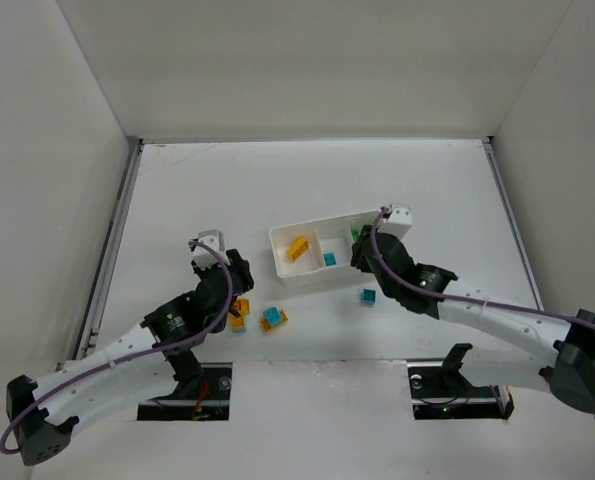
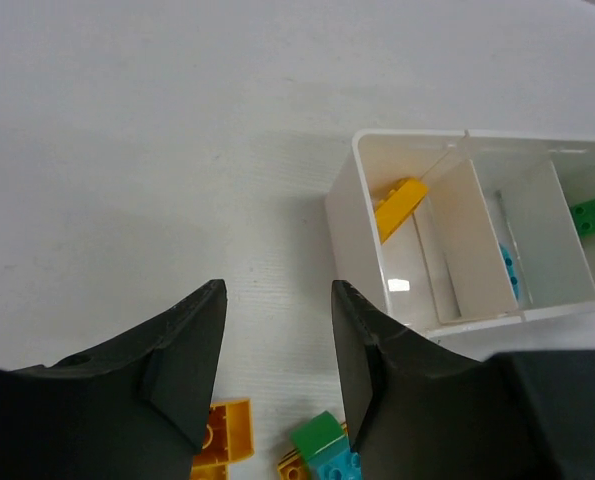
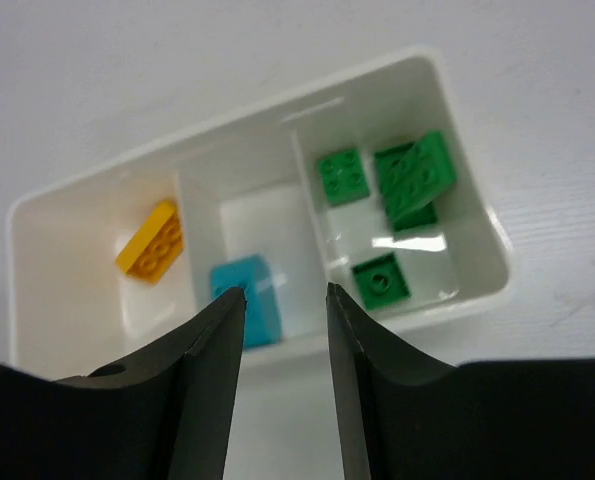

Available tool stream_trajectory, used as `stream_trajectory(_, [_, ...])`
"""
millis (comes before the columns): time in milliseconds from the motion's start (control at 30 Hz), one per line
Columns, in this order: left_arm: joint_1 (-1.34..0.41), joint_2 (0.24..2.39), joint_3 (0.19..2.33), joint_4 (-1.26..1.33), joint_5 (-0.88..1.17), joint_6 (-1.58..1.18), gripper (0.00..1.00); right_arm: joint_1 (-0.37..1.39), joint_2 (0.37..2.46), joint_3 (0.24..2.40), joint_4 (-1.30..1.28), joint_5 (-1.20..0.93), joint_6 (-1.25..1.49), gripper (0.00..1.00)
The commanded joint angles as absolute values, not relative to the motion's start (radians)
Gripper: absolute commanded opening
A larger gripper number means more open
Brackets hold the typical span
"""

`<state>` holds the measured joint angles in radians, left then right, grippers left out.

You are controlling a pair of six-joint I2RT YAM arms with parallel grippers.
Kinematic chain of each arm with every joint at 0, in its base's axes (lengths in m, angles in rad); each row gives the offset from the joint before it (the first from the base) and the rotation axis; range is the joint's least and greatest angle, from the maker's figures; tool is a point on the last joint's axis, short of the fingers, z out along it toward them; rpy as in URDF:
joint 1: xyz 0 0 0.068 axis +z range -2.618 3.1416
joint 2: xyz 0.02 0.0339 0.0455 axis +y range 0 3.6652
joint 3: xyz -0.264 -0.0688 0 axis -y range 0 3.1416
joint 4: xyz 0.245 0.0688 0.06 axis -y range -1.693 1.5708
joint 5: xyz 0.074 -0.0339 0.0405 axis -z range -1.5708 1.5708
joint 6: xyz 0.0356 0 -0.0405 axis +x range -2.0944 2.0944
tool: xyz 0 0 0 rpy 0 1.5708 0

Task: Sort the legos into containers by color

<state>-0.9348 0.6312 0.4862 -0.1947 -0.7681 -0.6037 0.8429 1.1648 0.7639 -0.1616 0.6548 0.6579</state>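
Observation:
The white tray (image 1: 312,276) lies mid-table. Its left compartment holds an orange brick (image 1: 297,248), the middle one a cyan brick (image 1: 329,259), and the right one green bricks (image 3: 412,180). My right gripper (image 3: 285,292) is open and empty, just above the tray's near wall by the middle compartment; in the top view it (image 1: 362,252) covers the right compartment. My left gripper (image 2: 275,290) is open and empty over bare table left of the tray (image 2: 342,200). Below it lie two orange bricks together and a green, cyan and orange cluster (image 2: 322,445).
One more small cyan-green brick (image 1: 369,296) lies on the table in front of the tray's right end. White walls enclose the table at the left, back and right. The arm bases sit at the near edge.

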Motion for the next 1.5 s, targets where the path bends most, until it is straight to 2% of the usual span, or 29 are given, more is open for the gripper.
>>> stream_trajectory(0, [-0.95, 0.663, 0.592, -0.5, -0.821, -0.733, 0.45, 0.944, 1.098, 0.701, -0.257, 0.65, 0.678, 0.43])
stream_trajectory(100, [-0.978, 0.692, 0.626, -0.601, -0.755, -0.81, 0.47, 0.989, 1.092, 0.641, -0.368, 0.638, 0.809, 0.49])
stream_trajectory(200, [-1.048, 0.712, 0.623, -0.588, -0.709, -0.844, 0.48, 1.028, 1.117, 0.595, -0.44, 0.649, 0.943, 0.67])
stream_trajectory(333, [-1.168, 0.767, 0.617, -0.505, -0.725, -0.839, 0.49, 1.041, 1.16, 0.569, -0.443, 0.683, 1.005, 0.75])
stream_trajectory(433, [-1.226, 0.798, 0.621, -0.453, -0.756, -0.833, 0.5, 1.041, 1.175, 0.569, -0.419, 0.675, 1.008, 0.75])
stream_trajectory(633, [-1.237, 0.801, 0.606, -0.381, -0.778, -0.824, 0.5, 1.001, 1.253, 0.569, -0.335, 0.65, 0.991, 0.59])
stream_trajectory(767, [-1.234, 0.769, 0.581, -0.353, -0.776, -0.815, 0.5, 0.981, 1.316, 0.598, -0.322, 0.655, 0.986, 0.57])
stream_trajectory(800, [-1.233, 0.762, 0.578, -0.35, -0.776, -0.812, 0.5, 0.973, 1.339, 0.604, -0.315, 0.655, 0.982, 0.53])
stream_trajectory(867, [-1.229, 0.749, 0.571, -0.35, -0.775, -0.807, 0.5, 0.972, 1.376, 0.618, -0.313, 0.678, 0.983, 0.34])
stream_trajectory(967, [-1.226, 0.724, 0.563, -0.36, -0.778, -0.798, 0.5, 0.993, 1.372, 0.637, -0.359, 0.706, 1.003, 0.2])
stream_trajectory(1033, [-1.219, 0.709, 0.558, -0.362, -0.778, -0.782, 0.5, 1.044, 1.318, 0.647, -0.408, 0.703, 1.011, 0.17])
stream_trajectory(1200, [-1.164, 0.715, 0.555, -0.354, -0.758, -0.739, 0.5, 1.14, 1.129, 0.748, -0.495, 0.692, 0.941, 0.18])
stream_trajectory(1300, [-1.144, 0.741, 0.561, -0.345, -0.747, -0.729, 0.5, 1.098, 1.12, 0.816, -0.427, 0.684, 0.818, 0.19])
stream_trajectory(1467, [-1.153, 0.715, 0.546, -0.339, -0.753, -0.739, 0.5, 0.955, 1.225, 0.893, -0.229, 0.611, 0.637, 0.21])
